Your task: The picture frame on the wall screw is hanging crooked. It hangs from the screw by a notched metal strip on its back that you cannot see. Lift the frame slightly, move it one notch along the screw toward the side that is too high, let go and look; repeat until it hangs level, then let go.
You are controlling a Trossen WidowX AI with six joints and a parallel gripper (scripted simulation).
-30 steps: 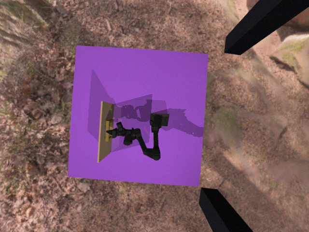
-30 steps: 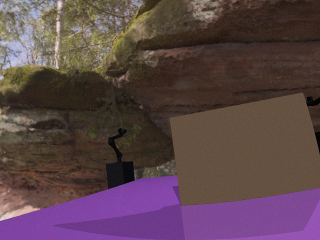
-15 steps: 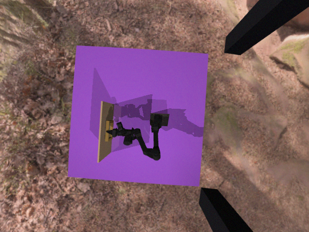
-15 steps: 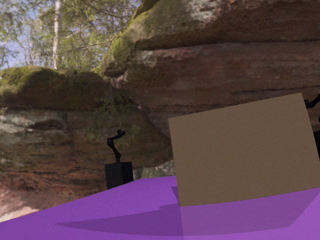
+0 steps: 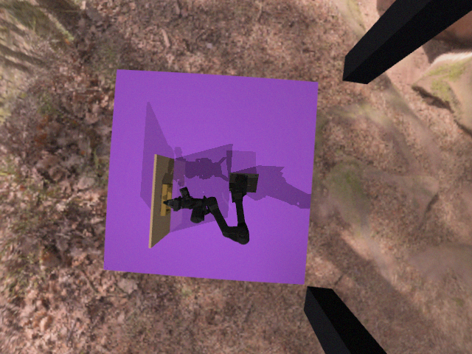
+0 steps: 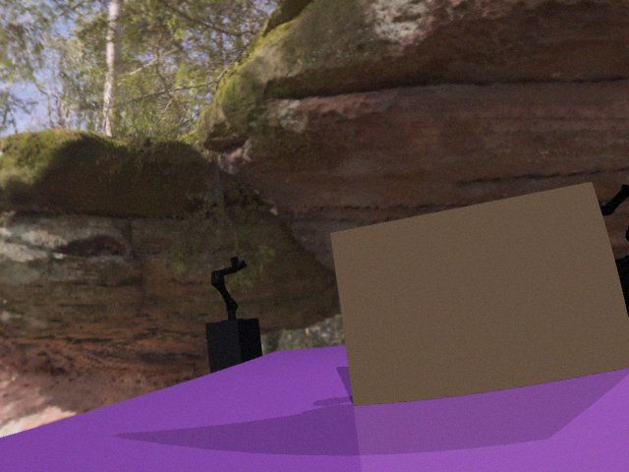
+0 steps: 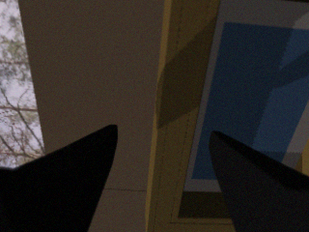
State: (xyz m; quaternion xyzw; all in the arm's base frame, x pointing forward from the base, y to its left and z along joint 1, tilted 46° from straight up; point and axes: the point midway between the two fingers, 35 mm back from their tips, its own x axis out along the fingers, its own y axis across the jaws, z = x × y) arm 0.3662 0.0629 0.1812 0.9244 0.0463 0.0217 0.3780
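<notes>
Now we are at the let-go-and-look step, as we judge it: our gripper (image 7: 163,140) stands released, about half open, and holds nothing. Its two fingertips stand on each side of the yellow edge of the picture frame (image 7: 169,159), not touching. The frame hangs on the wall panel (image 5: 161,228), at 9 o'clock from the arm. Next we must check the tilt.

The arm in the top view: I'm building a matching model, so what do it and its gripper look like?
The arm is matte black throughout, built of slim links with chunky rounded joints, rising from a boxy black base. No cables, labels or markings show. The gripper has two dark, plain fingers tapering to blunt points.
</notes>
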